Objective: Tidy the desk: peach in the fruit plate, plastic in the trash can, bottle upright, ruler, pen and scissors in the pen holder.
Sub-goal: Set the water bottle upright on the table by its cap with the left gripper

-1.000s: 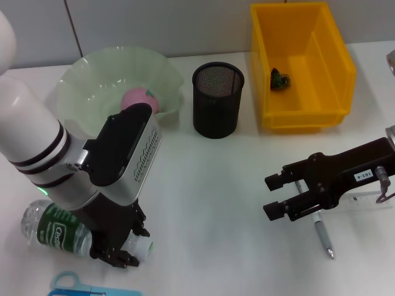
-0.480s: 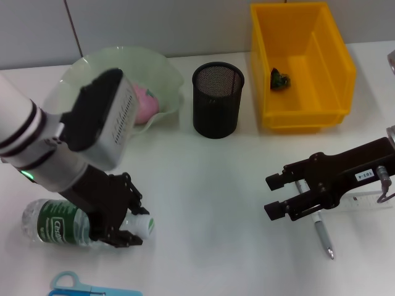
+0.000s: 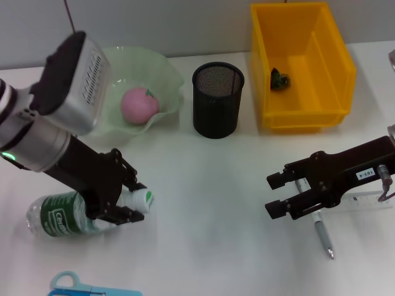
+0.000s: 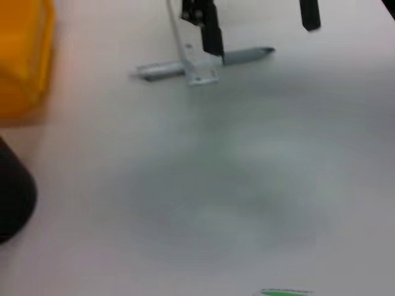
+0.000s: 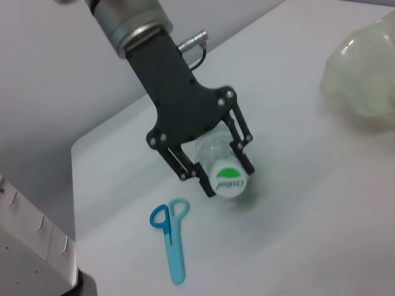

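My left gripper (image 3: 126, 206) is shut on the neck of the clear bottle (image 3: 62, 219), which has a green label. The bottle lies tilted at the front left, its white-and-green cap (image 5: 228, 180) pointing toward the table's middle. The pink peach (image 3: 139, 105) sits in the pale green fruit plate (image 3: 166, 71). A green plastic scrap (image 3: 279, 79) lies in the yellow bin (image 3: 336, 61). My right gripper (image 3: 276, 195) stands open at the right, just above the pen (image 3: 322, 237) and the clear ruler (image 3: 370, 200). Blue scissors (image 3: 74, 285) lie at the front edge. The black mesh pen holder (image 3: 217, 98) stands at the back centre.
The left arm's large grey wrist housing (image 3: 74, 80) hangs in front of the fruit plate's left side. In the left wrist view, the pen (image 4: 203, 65) lies under the right gripper's dark fingers (image 4: 210, 24). White tabletop spreads between the two grippers.
The left arm has swung back and to the left, uncovering the peach. It kept its hold on the bottle, and the cap end has risen and moved away from the front edge. The right arm has stayed still.
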Tool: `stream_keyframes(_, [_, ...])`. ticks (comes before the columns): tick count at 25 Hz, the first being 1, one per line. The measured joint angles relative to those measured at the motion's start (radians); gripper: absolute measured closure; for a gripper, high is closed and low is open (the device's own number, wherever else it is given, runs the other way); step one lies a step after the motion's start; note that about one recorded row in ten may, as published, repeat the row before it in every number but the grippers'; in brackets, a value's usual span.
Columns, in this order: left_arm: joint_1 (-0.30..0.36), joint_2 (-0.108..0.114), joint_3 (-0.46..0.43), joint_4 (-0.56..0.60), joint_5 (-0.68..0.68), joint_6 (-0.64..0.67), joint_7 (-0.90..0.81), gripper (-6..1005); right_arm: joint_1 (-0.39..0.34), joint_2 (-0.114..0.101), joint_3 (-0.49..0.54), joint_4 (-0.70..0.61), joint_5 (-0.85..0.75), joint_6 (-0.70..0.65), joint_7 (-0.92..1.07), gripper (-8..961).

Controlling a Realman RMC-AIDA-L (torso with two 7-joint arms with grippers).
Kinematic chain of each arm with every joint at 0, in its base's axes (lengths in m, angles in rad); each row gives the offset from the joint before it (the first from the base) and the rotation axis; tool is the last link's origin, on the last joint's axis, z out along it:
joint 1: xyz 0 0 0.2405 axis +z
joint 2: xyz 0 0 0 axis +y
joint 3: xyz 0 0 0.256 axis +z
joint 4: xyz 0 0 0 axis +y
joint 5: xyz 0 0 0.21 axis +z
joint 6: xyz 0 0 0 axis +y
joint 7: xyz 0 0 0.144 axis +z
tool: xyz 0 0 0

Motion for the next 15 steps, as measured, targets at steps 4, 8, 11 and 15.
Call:
stream_keyframes(4, [0.001,0.000,-0.060,0.000,-0.008,0.009,-0.006,554,0.000,0.000,0.000,0.000,0.000,0.000,-0.002,153])
stream_keyframes(8, [0.006,0.000,-0.134,-0.002,-0.014,0.010,-0.007,554,-0.001,0.001,0.000,0.000,0.000,0.000,-0.005,153])
stream_keyframes(11, [0.012,0.002,-0.193,-0.007,-0.028,0.010,-0.003,555,-0.002,0.000,0.003,0.000,0.000,0.000,-0.006,153])
stream_keyframes(15, [0.021,0.005,-0.257,-0.008,-0.041,0.012,0.000,557,-0.002,-0.001,0.011,0.000,0.000,0.000,-0.006,153])
